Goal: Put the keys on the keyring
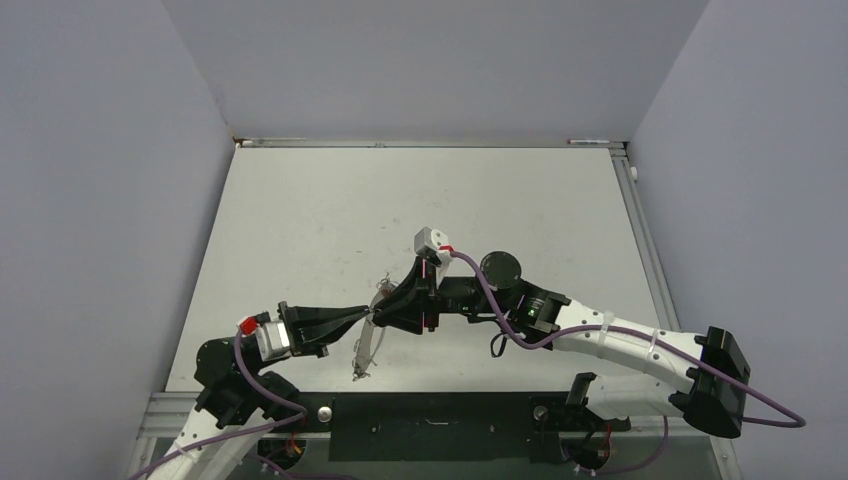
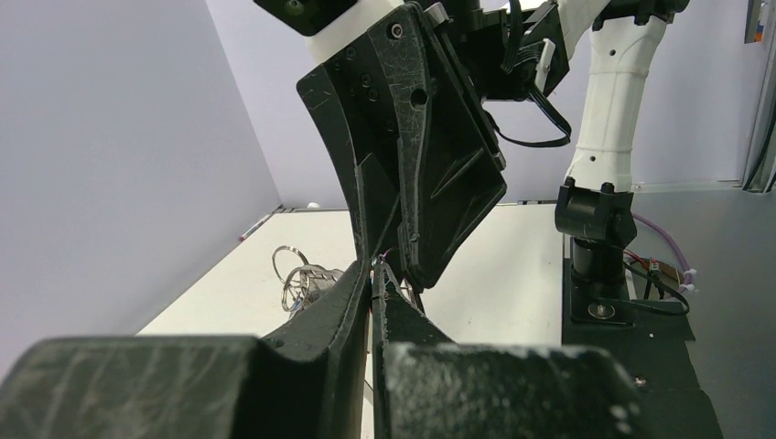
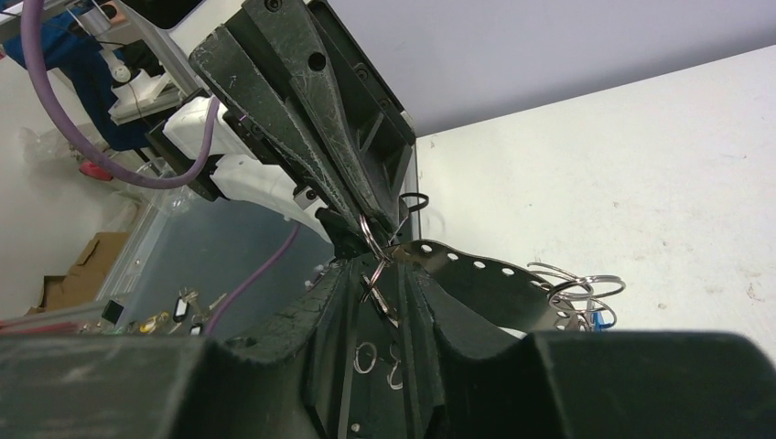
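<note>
Thin, shiny silver wire keyring at tip of left hand

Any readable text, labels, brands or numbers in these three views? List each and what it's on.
None: no text can be read in any view.
Red tab on the left arm's wrist: no print visible.
Coloured strip at the top right edge of the left wrist view: cut off and blurred, unreadable.
Small items at the lower left of the right wrist view: too small to read.
</note>
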`<act>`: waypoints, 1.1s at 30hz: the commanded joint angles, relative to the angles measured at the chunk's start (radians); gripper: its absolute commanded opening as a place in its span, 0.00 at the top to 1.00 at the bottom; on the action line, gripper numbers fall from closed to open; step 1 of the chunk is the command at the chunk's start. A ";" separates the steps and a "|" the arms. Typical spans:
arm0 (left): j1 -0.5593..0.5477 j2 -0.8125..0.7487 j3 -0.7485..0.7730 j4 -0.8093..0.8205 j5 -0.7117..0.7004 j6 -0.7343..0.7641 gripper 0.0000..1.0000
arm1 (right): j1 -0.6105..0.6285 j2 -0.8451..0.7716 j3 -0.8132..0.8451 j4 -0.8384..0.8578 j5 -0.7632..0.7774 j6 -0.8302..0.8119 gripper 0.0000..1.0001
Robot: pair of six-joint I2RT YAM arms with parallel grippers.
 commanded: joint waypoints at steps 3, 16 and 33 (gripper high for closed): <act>0.006 -0.014 0.043 0.026 -0.022 0.012 1.00 | 0.004 -0.009 0.010 0.019 0.018 -0.024 0.77; 0.006 -0.013 0.043 0.022 -0.026 0.013 1.00 | 0.002 -0.061 0.005 0.011 0.042 -0.032 0.59; 0.006 -0.011 0.044 0.023 -0.026 0.012 1.00 | 0.002 -0.036 0.007 0.003 0.033 -0.045 0.85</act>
